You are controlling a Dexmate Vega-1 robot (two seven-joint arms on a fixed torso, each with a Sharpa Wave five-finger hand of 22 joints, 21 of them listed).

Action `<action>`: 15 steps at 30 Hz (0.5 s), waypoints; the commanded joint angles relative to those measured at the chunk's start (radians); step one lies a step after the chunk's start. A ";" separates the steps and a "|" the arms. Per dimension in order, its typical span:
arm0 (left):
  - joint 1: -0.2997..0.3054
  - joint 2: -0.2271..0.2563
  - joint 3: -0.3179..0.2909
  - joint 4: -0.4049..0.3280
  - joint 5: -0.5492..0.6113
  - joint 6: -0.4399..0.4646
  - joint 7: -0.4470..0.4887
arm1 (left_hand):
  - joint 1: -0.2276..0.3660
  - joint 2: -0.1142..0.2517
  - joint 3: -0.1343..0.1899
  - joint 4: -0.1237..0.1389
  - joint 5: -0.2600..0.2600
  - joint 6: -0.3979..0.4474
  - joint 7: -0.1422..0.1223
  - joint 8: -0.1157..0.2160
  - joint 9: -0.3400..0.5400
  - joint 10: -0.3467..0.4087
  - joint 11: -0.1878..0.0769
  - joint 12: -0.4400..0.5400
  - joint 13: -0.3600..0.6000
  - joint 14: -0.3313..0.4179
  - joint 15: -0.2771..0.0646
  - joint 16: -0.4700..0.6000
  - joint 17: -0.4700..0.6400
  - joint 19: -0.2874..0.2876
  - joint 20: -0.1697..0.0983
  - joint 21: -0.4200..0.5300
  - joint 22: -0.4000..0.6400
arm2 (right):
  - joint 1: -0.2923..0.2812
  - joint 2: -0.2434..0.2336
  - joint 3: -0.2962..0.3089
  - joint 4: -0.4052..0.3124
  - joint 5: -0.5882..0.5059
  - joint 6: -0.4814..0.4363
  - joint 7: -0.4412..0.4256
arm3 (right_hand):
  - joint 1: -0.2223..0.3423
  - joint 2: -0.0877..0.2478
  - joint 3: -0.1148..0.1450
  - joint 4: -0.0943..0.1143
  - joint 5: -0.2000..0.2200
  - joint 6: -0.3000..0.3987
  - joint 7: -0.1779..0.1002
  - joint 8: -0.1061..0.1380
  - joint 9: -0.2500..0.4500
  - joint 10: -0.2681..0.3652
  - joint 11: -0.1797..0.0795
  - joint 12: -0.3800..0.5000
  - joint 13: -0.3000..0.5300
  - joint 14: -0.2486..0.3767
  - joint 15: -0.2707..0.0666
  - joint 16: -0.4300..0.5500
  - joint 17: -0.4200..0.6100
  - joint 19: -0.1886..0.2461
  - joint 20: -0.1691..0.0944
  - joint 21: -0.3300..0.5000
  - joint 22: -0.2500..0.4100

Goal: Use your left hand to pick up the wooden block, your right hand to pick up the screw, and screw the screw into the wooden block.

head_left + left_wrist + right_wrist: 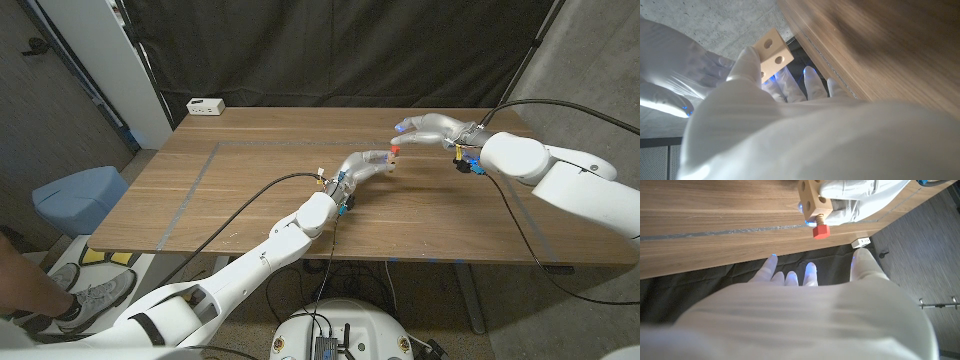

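Wooden block [811, 198], one, red-headed screw [820, 231] in it, in left-hand fingers [749, 62]; right-hand fingers [790, 275] spread, empty.

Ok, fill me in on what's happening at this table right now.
The robot's left hand holds a wooden block up over the wooden table. A red-headed screw already sits in one of the block's holes, with its head and part of the wooden shank sticking out. The right hand is just beyond the block with its fingers spread and nothing in them, so it is not touching the screw at this moment. A white power strip lies at the table's far corner.
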 commanded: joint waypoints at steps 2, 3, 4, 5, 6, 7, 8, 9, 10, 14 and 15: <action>0.011 0.008 -0.001 -0.021 0.006 0.008 0.006 | 0.000 0.011 0.002 0.003 0.005 0.029 0.016 0.012 0.004 0.012 -0.002 0.008 0.004 0.008 -0.090 -0.003 0.003 0.002 0.004 0.006 0.004 | 0.059 -0.060 -0.030 -0.042 -0.026 -0.058 0.061 | 0.021 -0.001 0.008 -0.010 0.012 -0.007 0.003 -0.006 0.002 -0.008 0.008 -0.004 0.003 -0.004 0.007 -0.001 0.001 0.002 0.010 -0.001 0.003; 0.012 0.009 -0.001 -0.022 0.006 0.008 0.005 | 0.000 0.011 0.002 0.004 0.005 0.028 0.016 0.011 0.004 0.012 -0.002 0.008 0.004 0.009 -0.090 -0.003 0.003 0.002 0.005 0.006 0.004 | 0.062 -0.064 -0.032 -0.043 -0.029 -0.060 0.065 | 0.023 -0.001 0.009 -0.010 0.013 -0.006 0.003 -0.006 0.002 -0.009 0.009 -0.004 0.003 -0.004 0.007 -0.001 0.001 0.002 0.010 -0.001 0.003; 0.012 0.009 -0.001 -0.022 0.006 0.009 0.005 | 0.000 0.011 0.002 0.003 0.005 0.029 0.015 0.012 0.004 0.012 -0.002 0.008 0.005 0.009 -0.090 -0.003 0.003 0.002 0.005 0.006 0.004 | 0.068 -0.066 -0.036 -0.047 -0.033 -0.070 0.069 | 0.024 0.000 0.010 -0.011 0.014 -0.007 0.003 -0.006 0.002 -0.010 0.010 -0.004 0.003 -0.004 0.007 -0.001 0.001 0.001 0.010 -0.001 0.003; 0.012 0.009 -0.001 -0.023 0.006 0.009 0.004 | 0.000 0.010 0.001 0.003 0.005 0.031 0.015 0.013 0.004 0.012 -0.002 0.008 0.005 0.009 -0.089 -0.003 0.003 0.002 0.005 0.006 0.004 | 0.074 -0.070 -0.040 -0.050 -0.038 -0.076 0.076 | 0.027 0.001 0.012 -0.012 0.015 -0.005 0.003 -0.006 0.002 -0.010 0.009 -0.004 0.003 -0.004 0.007 -0.001 0.001 0.001 0.009 -0.001 0.003; 0.013 0.009 -0.001 -0.024 0.005 0.010 0.004 | 0.000 0.011 0.002 0.004 0.005 0.030 0.015 0.012 0.004 0.012 -0.002 0.008 0.005 0.009 -0.090 -0.003 0.003 0.002 0.004 0.006 0.004 | 0.078 -0.073 -0.043 -0.051 -0.042 -0.079 0.080 | 0.031 0.001 0.014 -0.014 0.017 -0.004 -0.001 -0.007 0.002 -0.011 0.009 -0.004 0.003 -0.004 0.007 -0.001 0.001 0.001 0.009 -0.001 0.003; 0.013 0.010 -0.001 -0.025 0.005 0.010 0.003 | -0.001 0.011 0.001 0.004 0.005 0.030 0.015 0.012 0.004 0.012 -0.002 0.008 0.005 0.010 -0.089 -0.003 0.003 0.002 0.005 0.006 0.004 | 0.083 -0.077 -0.045 -0.051 -0.044 -0.076 0.088 | 0.040 0.002 0.019 -0.019 0.020 -0.006 -0.016 -0.010 0.003 -0.012 0.009 -0.005 0.003 -0.005 0.006 -0.001 0.001 0.001 0.009 -0.001 0.003; 0.014 0.010 -0.001 -0.026 0.006 0.011 0.004 | 0.000 0.011 0.002 0.004 0.005 0.031 0.016 0.012 0.004 0.013 -0.002 0.008 0.005 0.009 -0.090 -0.003 0.003 0.002 0.005 0.006 0.004 | 0.088 -0.079 -0.048 -0.051 -0.049 -0.077 0.093 | 0.046 0.002 0.022 -0.022 0.022 -0.007 -0.024 -0.012 0.003 -0.015 0.008 -0.005 0.003 -0.006 0.006 -0.001 0.001 0.000 0.009 -0.001 0.003; 0.015 0.010 -0.001 -0.027 0.005 0.012 0.004 | 0.000 0.011 0.002 0.004 0.005 0.030 0.016 0.012 0.004 0.013 -0.002 0.008 0.005 0.009 -0.090 -0.003 0.003 0.002 0.005 0.006 0.004 | 0.099 -0.085 -0.056 -0.054 -0.060 -0.082 0.105 | 0.056 0.000 0.027 -0.026 0.025 -0.009 -0.042 -0.015 0.003 -0.017 0.007 -0.005 0.003 -0.007 0.004 -0.002 0.000 -0.001 0.009 -0.001 0.003; 0.015 0.010 -0.001 -0.027 0.005 0.012 0.004 | 0.000 0.011 0.002 0.003 0.005 0.030 0.016 0.012 0.004 0.013 -0.002 0.008 0.005 0.010 -0.091 -0.003 0.003 0.002 0.005 0.006 0.004 | 0.106 -0.087 -0.059 -0.053 -0.065 -0.081 0.113 | 0.061 -0.001 0.029 -0.027 0.027 -0.009 -0.047 -0.016 0.003 -0.020 0.002 -0.006 0.004 -0.010 0.000 -0.003 0.000 -0.001 0.010 -0.001 0.003; 0.015 0.010 -0.001 -0.026 0.004 0.012 0.002 | 0.001 0.010 0.002 0.002 0.005 0.031 0.016 0.012 0.004 0.013 -0.002 0.008 0.005 0.010 -0.091 -0.004 0.002 0.002 0.004 0.006 0.004 | 0.125 -0.091 -0.071 -0.043 -0.086 -0.065 0.134 | 0.085 -0.011 0.041 -0.032 0.031 -0.005 -0.095 -0.023 0.004 -0.027 -0.019 -0.007 0.004 -0.014 -0.012 -0.003 0.000 -0.001 0.011 0.000 0.003; 0.015 0.010 -0.001 -0.026 0.004 0.012 0.003 | 0.000 0.011 0.002 0.003 0.005 0.030 0.016 0.012 0.004 0.013 -0.002 0.008 0.005 0.009 -0.091 -0.004 0.003 0.003 0.004 0.006 0.004 | 0.131 -0.091 -0.075 -0.039 -0.092 -0.060 0.141 | 0.089 -0.013 0.042 -0.032 0.032 -0.003 -0.099 -0.023 0.005 -0.028 -0.030 -0.007 0.004 -0.014 -0.018 -0.003 0.000 -0.002 0.013 0.000 0.003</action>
